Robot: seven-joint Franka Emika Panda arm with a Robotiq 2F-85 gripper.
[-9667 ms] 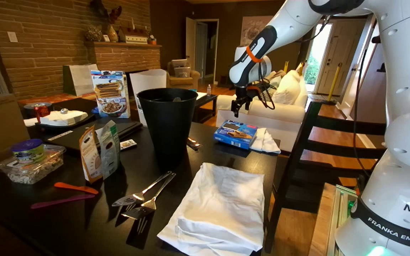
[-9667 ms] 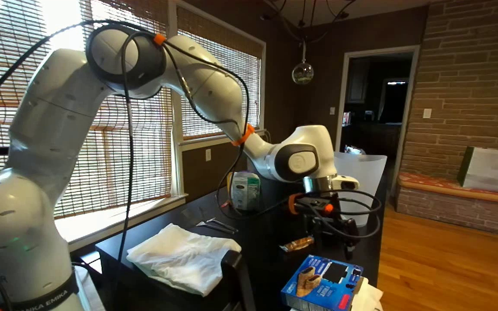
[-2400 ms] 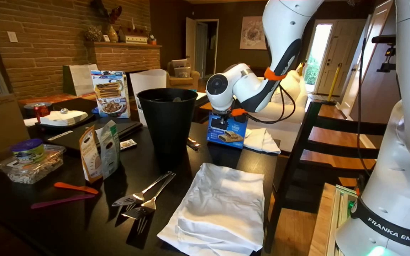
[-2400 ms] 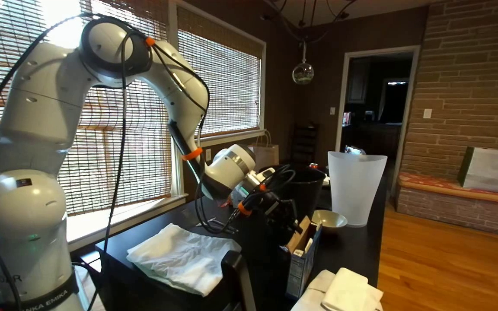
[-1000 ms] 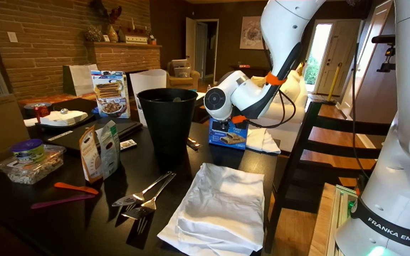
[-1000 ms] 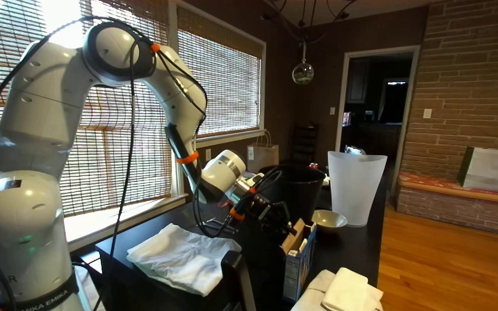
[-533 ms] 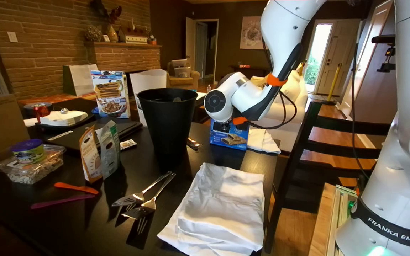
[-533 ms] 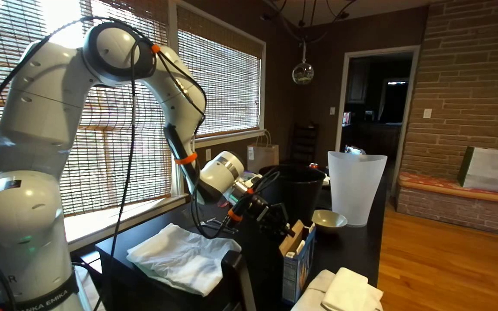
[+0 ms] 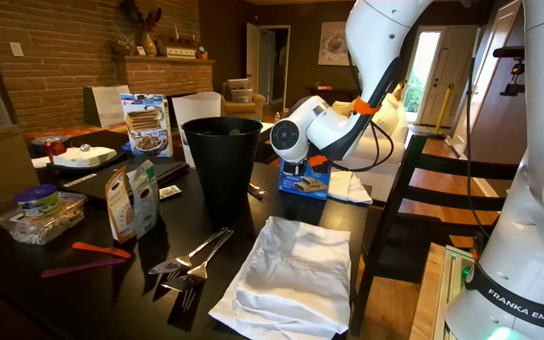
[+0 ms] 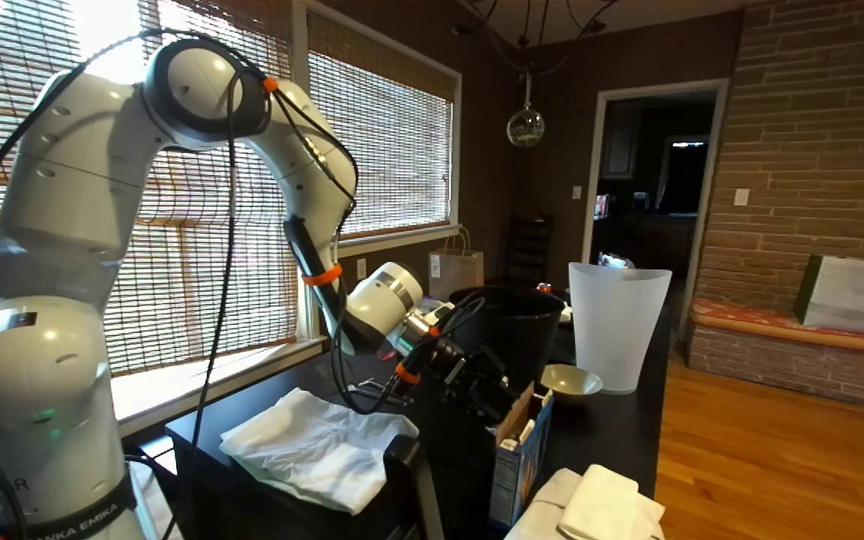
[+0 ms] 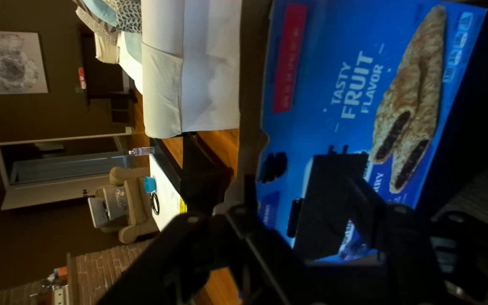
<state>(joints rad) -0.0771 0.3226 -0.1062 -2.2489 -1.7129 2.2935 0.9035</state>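
A blue fruit bar box stands upright on the black table, its top open with a cardboard flap up. It also shows in an exterior view. My gripper is at the box's open top edge, tilted down toward it. In the wrist view my gripper has its fingers spread apart in front of the box's printed face. One fingertip is by the torn brown flap edge. Whether the fingers touch the box I cannot tell. In an exterior view the arm's wrist hides most of the gripper.
A black bin stands beside the box, with a wrapped bar near it. A bowl and a frosted white bin stand beyond. Napkins, a white cloth, serving utensils and a chair are around.
The box lay flat 9.7 s ago with my gripper above it. It stands upright in later frames. In the last half second the fingers have spread and the box top has shifted slightly.
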